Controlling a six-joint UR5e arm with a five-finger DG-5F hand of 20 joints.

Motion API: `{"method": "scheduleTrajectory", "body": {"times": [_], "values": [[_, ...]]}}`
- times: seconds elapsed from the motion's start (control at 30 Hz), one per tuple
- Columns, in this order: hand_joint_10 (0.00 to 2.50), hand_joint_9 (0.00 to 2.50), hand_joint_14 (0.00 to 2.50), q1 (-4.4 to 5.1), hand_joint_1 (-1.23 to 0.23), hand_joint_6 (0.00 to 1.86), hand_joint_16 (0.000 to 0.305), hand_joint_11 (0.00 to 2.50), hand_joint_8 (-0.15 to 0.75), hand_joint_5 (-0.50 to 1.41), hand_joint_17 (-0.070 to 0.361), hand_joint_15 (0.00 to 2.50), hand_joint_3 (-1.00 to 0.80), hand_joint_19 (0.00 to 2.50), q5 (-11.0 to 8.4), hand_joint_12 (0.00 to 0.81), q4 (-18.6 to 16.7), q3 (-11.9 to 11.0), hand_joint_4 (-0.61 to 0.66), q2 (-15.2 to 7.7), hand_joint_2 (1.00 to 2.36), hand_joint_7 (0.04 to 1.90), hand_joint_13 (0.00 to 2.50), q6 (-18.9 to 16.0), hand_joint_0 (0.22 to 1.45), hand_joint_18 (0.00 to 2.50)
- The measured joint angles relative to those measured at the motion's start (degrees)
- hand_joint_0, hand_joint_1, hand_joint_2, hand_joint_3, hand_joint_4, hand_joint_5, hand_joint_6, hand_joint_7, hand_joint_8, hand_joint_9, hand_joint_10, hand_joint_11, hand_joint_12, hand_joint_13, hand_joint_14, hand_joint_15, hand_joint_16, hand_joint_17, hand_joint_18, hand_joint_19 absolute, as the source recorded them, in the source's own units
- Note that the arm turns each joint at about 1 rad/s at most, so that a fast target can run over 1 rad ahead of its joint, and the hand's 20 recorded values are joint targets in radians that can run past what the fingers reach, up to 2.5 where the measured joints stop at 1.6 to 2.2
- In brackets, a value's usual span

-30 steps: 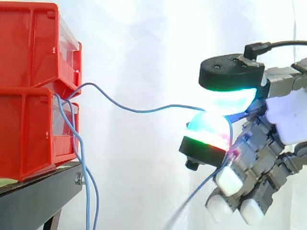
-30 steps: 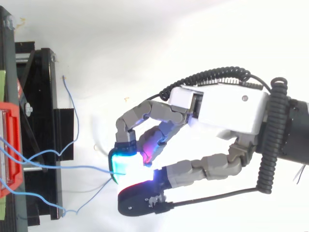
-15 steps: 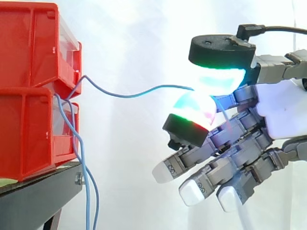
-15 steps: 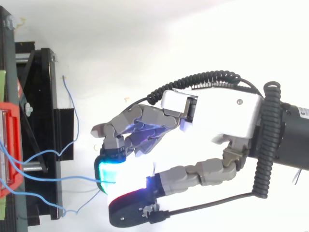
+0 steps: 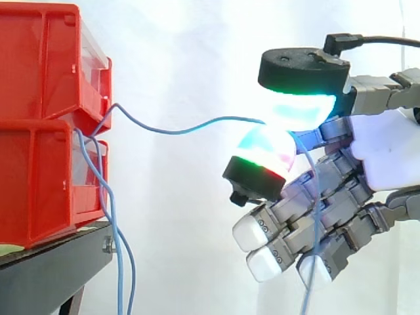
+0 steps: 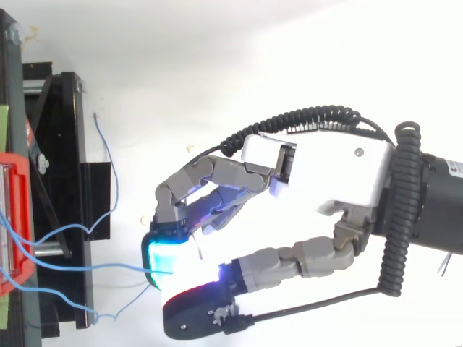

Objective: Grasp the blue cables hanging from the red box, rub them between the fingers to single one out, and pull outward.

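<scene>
So, what's changed: half a second back the lower fingers of the hand (image 5: 367, 164) were stretched out toward the red boxes (image 5: 39, 131), and now one of them has been drawn back a little. The pinch itself hasn't been touched. One blue cable (image 5: 190, 128) is still clamped between the two big glowing pads (image 5: 266, 147), which are pressed together on it, and the hand hasn't really been shifted from where it was.

What can be read from that: the singling-out part looks pretty much done, since only one strand is seen entering the pinch in the top view (image 6: 87, 267). The pull outward is probably what's left. The drawn-back finger may just be getting cleared out of the way, though that's a guess.

As for the cable: it's thin and light blue, and it's run from the gap between the upper and lower box across open air to the pads, well apart from the stand. A gentle wave is still seen in it, so it isn't taut yet and some slack has to be taken up before anything gets tugged. Its free end is draped down in front of the lower fingers. The other blue cables (image 5: 117, 256) are left dangling beside the black stand (image 5: 52, 269), loosely crossed over each other near the lower box.
</scene>
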State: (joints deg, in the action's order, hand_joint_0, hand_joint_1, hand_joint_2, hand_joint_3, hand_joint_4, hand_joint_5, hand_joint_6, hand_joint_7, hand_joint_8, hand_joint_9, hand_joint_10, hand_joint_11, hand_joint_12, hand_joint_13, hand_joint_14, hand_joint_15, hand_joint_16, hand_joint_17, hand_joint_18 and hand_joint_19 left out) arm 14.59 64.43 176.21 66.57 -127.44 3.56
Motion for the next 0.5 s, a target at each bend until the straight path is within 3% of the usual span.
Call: {"method": "scheduleTrajectory", "body": {"times": [0.5], "values": [[0.00, 0.81, 0.01, 0.02, -0.89, 0.91, 0.064, 0.18, 0.381, -0.07, 0.144, 0.28, 0.03, 0.25, 0.08, 0.467, -0.1, 0.0, -0.11, 0.0, 1.00, 1.08, 0.81, 0.0, 0.59, 0.84]]}}
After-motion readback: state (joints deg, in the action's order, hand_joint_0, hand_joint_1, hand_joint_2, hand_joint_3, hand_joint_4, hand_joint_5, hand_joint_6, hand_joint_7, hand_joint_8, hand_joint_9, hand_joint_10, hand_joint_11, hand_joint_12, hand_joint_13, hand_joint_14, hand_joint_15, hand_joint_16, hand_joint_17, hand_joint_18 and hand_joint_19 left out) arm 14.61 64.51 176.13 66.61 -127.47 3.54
